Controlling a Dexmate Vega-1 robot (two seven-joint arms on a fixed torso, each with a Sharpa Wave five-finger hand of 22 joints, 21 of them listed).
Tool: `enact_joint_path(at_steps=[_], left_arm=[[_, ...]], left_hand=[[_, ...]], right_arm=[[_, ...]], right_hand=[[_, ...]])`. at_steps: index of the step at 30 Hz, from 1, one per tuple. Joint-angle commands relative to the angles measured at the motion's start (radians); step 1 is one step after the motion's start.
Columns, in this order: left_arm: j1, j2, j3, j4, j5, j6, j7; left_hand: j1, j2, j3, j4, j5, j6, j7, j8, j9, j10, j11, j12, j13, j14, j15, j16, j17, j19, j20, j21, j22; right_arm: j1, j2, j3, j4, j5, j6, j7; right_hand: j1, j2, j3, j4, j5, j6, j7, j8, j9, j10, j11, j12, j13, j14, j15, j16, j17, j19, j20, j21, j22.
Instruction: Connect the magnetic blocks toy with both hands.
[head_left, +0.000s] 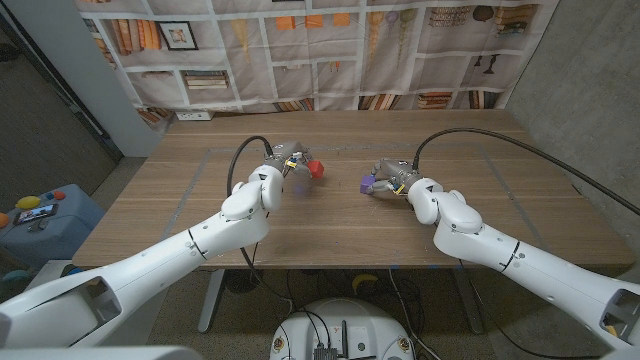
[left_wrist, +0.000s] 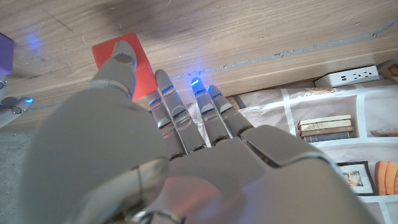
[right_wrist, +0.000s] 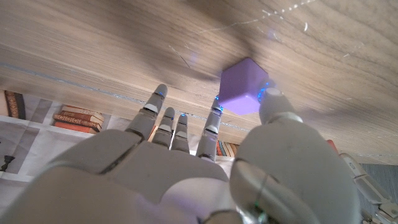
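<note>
My left hand (head_left: 289, 158) holds a red block (head_left: 316, 168) above the table, left of its middle. The left wrist view shows the red block (left_wrist: 124, 62) pinched between thumb and fingers (left_wrist: 171, 102) of my left hand (left_wrist: 155, 143). My right hand (head_left: 396, 178) is open around a purple block (head_left: 366, 184) right of the middle. In the right wrist view the purple block (right_wrist: 244, 86) sits between thumb and a finger of my right hand (right_wrist: 205, 168). A short gap of bare wood separates the two blocks, which face each other.
The wooden table (head_left: 330, 230) stretches wide around both hands. A printed bookshelf backdrop (head_left: 320, 50) hangs behind the far edge, with a white power strip (head_left: 194, 115) at its foot. A blue bin with toys (head_left: 40, 225) stands on the floor at the left.
</note>
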Motion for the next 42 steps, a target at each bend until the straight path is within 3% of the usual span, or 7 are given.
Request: enact_joint_path(at_steps=[1,16,32,36,42], left_arm=[[-0.003,-0.009,0.004,0.01,-0.004,-0.003,0.005],[-0.002,-0.009,0.0,0.011,-0.023,-0.002,0.004],[-0.006,-0.01,0.0,0.009,-0.045,0.013,0.003],[-0.01,-0.012,0.0,0.015,-0.054,0.015,0.002],[-0.015,-0.012,-0.004,0.027,-0.074,-0.007,0.011]], left_hand=[[0.001,0.03,-0.003,0.0,0.005,0.096,-0.018,0.009,0.02,0.009,0.0,-0.003,0.006,-0.005,-0.166,-0.001,0.004,-0.004,-0.004,0.001,0.004],[-0.01,0.032,-0.017,0.003,0.004,0.11,-0.028,0.013,0.023,0.008,0.001,-0.008,0.012,-0.028,-0.157,-0.013,0.002,-0.02,0.005,-0.004,0.004],[-0.05,0.04,-0.044,0.007,0.006,0.094,-0.031,0.008,0.026,-0.195,0.009,-0.084,0.034,-0.11,-0.131,-0.055,0.004,-0.089,0.051,-0.015,0.003],[-0.053,0.039,-0.047,0.003,0.007,0.091,-0.034,0.008,0.025,-0.255,0.014,-0.099,0.041,-0.127,-0.111,-0.065,0.001,-0.098,0.058,-0.013,0.003],[-0.058,0.04,-0.049,0.004,0.008,0.088,-0.033,0.007,0.024,-0.293,0.021,-0.106,0.047,-0.139,-0.107,-0.072,-0.002,-0.107,0.061,-0.014,0.003]], right_arm=[[-0.011,0.017,-0.006,0.024,0.017,-0.007,-0.092],[-0.015,0.034,-0.009,0.046,0.03,-0.005,-0.159],[-0.02,0.031,0.007,0.031,0.059,0.008,-0.194],[-0.022,0.026,0.011,0.018,0.062,0.004,-0.196],[-0.035,0.024,0.025,-0.01,0.068,-0.024,-0.208]], right_hand=[[0.033,0.001,0.009,0.002,-0.002,0.039,0.0,0.021,-0.001,0.021,-0.006,0.009,0.002,0.02,-0.007,0.014,0.004,0.022,-0.006,0.007,0.005],[0.09,0.015,0.006,0.007,-0.009,0.16,-0.046,0.075,-0.012,0.069,-0.032,0.011,-0.003,0.057,-0.03,0.033,0.011,0.06,-0.027,0.005,0.005],[0.112,0.023,-0.003,0.011,-0.01,0.231,-0.065,0.113,-0.006,0.095,-0.046,0.011,-0.006,0.074,-0.041,0.043,0.018,0.069,-0.027,0.0,0.005],[0.114,0.023,-0.006,0.012,-0.011,0.236,-0.067,0.117,-0.005,0.097,-0.049,0.01,-0.006,0.075,-0.038,0.044,0.018,0.07,-0.027,-0.001,0.005],[0.116,0.026,-0.009,0.013,-0.011,0.25,-0.069,0.125,-0.003,0.104,-0.053,0.01,-0.007,0.076,-0.041,0.045,0.019,0.07,-0.026,-0.002,0.005]])
